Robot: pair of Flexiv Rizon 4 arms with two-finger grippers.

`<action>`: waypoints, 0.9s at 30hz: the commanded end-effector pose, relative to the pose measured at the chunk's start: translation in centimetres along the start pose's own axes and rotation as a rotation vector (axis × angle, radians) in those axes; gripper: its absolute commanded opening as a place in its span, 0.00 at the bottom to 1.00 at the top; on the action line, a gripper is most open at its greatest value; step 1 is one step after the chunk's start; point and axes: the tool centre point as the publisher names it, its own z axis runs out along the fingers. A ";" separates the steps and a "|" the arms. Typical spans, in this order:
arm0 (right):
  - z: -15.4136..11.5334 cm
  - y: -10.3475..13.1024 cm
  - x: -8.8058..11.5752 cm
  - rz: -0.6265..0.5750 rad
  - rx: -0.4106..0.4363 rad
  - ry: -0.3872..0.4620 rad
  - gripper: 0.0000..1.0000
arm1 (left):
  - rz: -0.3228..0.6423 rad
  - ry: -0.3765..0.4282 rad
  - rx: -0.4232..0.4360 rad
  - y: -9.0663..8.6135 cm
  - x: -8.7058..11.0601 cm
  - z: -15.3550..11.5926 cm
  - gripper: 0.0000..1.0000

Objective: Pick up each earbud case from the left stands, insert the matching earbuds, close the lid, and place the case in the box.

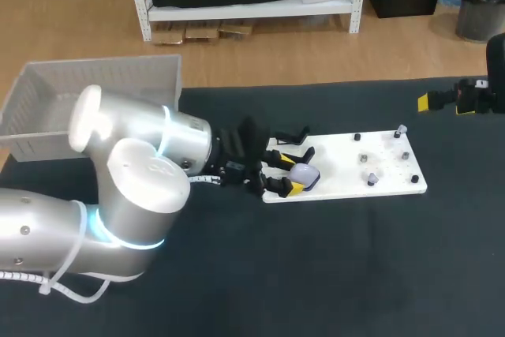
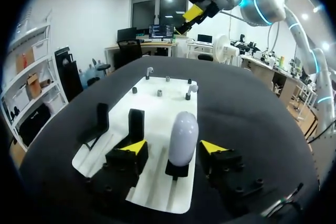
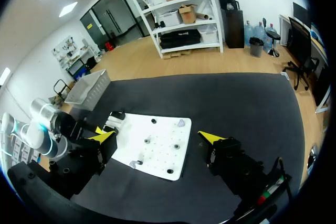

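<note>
In your head view, the left gripper (image 1: 290,165) sits at the left end of the white board (image 1: 371,151), with its fingers on either side of the pale earbud case (image 1: 306,174). The pale basket (image 1: 102,84) is at the table's far left corner. In the left wrist view, the case stands upright on its black stand (image 2: 177,170). The fingers are spread, with a gap on each side. In the right wrist view, your right gripper (image 3: 157,137) is wide open and empty, with the board ahead of it.

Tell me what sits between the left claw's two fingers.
A pale earbud case, upright on its black stand, untouched by the open left claw; the left wrist view shows it.
</note>
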 end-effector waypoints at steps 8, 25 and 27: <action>0.0 -0.1 0.0 -0.001 -0.004 0.001 1.00 | -0.003 -0.004 0.010 0.3 -0.5 1.1 0.55; 0.0 -0.1 0.0 -0.001 -0.004 0.001 1.00 | -0.021 -0.022 0.026 0.0 -0.1 1.3 0.01; 0.0 -0.1 0.0 -0.001 -0.004 0.001 1.00 | -0.019 -0.024 0.028 -0.1 -0.2 1.2 0.00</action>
